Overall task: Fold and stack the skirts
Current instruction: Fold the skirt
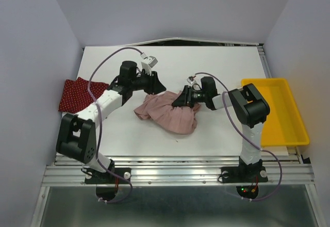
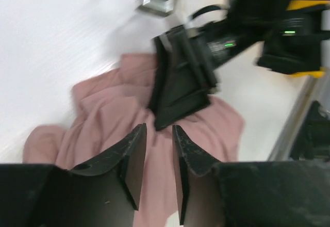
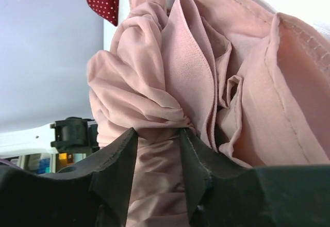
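Note:
The dusty pink skirt (image 1: 167,116) lies crumpled at the middle of the white table. My right gripper (image 1: 180,99) is at its far right edge and is closing on a bunched fold of it (image 3: 154,67). My left gripper (image 1: 154,86) is well above the skirt's far left edge, its fingers a narrow gap apart with nothing between them; the pink cloth (image 2: 103,113) shows below. The right gripper's black fingers (image 2: 178,93) lie just ahead of my left gripper (image 2: 159,129). The dark red polka-dot skirt (image 1: 77,94) lies flat at the table's left edge, away from both grippers.
A yellow plastic tray (image 1: 296,129) stands at the table's right edge. Grey walls close in left, right and behind. A metal rail runs along the near edge by the arm bases.

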Tool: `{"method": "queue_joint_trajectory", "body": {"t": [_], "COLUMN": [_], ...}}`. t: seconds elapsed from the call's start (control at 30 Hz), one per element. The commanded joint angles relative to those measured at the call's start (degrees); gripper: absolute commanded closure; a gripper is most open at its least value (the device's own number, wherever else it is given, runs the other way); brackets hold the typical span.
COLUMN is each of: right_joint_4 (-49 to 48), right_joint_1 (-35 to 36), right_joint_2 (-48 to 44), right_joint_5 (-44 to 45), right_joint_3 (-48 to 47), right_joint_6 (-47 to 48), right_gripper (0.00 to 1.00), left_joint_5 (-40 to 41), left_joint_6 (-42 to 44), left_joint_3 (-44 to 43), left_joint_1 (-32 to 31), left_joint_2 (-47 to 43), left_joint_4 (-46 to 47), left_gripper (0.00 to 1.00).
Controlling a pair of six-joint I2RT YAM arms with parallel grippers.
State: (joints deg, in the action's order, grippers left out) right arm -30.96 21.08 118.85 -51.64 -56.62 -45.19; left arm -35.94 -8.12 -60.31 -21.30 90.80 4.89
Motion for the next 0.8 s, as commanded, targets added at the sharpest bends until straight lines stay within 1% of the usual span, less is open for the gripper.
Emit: {"method": "queue_joint_trajectory", "body": {"t": [0.0,0.03,0.07,0.1,0.17,0.2,0.27,0.33,0.43,0.47,0.53,0.6,0.63,0.67,0.7,0.73,0.77], "right_joint_4": [4.51,4.59,4.59,5.38,6.43,7.13,7.84,9.42,12.67,13.90,16.19,18.73,19.35,20.58,20.85,21.11,21.46], "right_joint_1": [0.19,0.19,0.19,0.19,0.19,0.19,0.19,0.19,0.19,0.19,0.19,0.19,0.19,0.19,0.19,0.19,0.19], "right_joint_2": [-0.10,-0.28,-0.46,-0.46,-0.81,-0.90,-1.16,-1.60,-1.95,-2.21,-2.48,-3.09,-3.70,-5.02,-5.90,-6.86,-8.70], "right_joint_5": [8.22,8.31,8.22,8.39,8.74,9.36,9.97,11.02,12.69,13.14,13.93,14.02,14.02,14.11,13.76,12.89,12.62], "right_joint_3": [1.07,1.16,0.99,0.81,0.64,0.63,0.63,0.37,-0.68,-1.12,-2.08,-2.79,-3.14,-3.15,-3.23,-3.15,-3.32], "right_joint_6": [6.60,6.95,7.65,7.92,9.06,9.50,10.73,12.22,16.61,18.45,20.13,22.51,23.04,23.74,23.92,23.92,24.35], "right_gripper": [0.57,0.61,0.62,0.65,0.67,0.68,0.69,0.70,0.71,0.71,0.71,0.71,0.71,0.71,0.71,0.70,0.70], "left_joint_5": [-15.54,-17.13,-19.49,-20.21,-20.83,-20.57,-19.08,-18.03,-13.73,-10.84,-10.63,-13.35,-14.32,-15.03,-15.21,-13.99,-12.93], "left_joint_6": [-0.92,-2.85,-4.95,-8.89,-12.43,-12.79,-13.41,-13.76,-12.89,-11.41,-10.25,-9.38,-8.59,-6.23,-4.81,-3.58,-1.92], "left_joint_3": [4.93,6.34,7.57,9.58,11.61,11.97,12.41,11.98,10.57,9.87,8.29,6.88,5.66,5.04,4.86,4.68,4.51], "left_joint_1": [-0.50,-0.76,-0.85,-0.94,-0.85,-0.85,-0.50,0.46,2.66,2.93,3.11,3.02,2.24,1.36,1.35,1.00,1.17], "left_joint_2": [-5.11,-4.76,-4.06,-1.79,2.77,4.02,6.83,11.92,17.46,19.74,21.34,20.48,18.99,14.53,12.14,9.42,4.34], "left_joint_4": [5.56,7.40,9.42,12.49,15.66,16.03,16.21,14.81,11.73,10.16,8.30,8.21,8.04,7.16,6.37,5.49,4.36], "left_gripper": [0.66,0.71,0.73,0.78,0.82,0.85,0.87,0.91,0.95,0.96,0.96,0.95,0.91,0.88,0.84,0.71,0.65]}}
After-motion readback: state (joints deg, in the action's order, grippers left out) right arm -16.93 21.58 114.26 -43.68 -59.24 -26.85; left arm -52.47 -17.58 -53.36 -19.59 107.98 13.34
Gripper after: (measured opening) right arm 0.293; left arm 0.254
